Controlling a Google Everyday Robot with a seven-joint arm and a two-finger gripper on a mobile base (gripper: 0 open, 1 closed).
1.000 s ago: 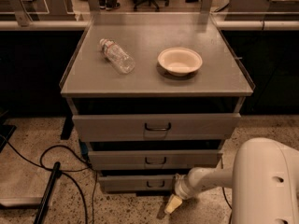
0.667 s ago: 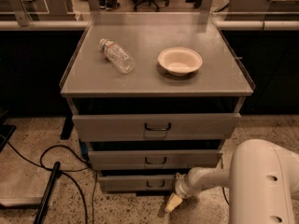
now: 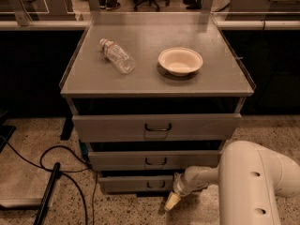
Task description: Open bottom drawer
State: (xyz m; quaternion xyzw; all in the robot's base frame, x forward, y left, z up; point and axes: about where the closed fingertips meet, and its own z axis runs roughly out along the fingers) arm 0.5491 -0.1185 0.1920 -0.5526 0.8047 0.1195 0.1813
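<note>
The grey metal cabinet has three drawer fronts. The bottom drawer is the lowest and narrowest, with a small dark loop handle. Its front stands about level with the fronts above, with a dark gap over it. My gripper hangs at the end of the white arm, low near the floor, just right of and below the bottom drawer's handle. It holds nothing that I can see.
The middle drawer and top drawer sit above. A plastic bottle lies on the cabinet top beside a white bowl. Black cables run over the speckled floor at left.
The gripper stays in about the same place beside the bottom drawer. The arm's white housing at lower right has shifted slightly left. The drawers have not moved.
</note>
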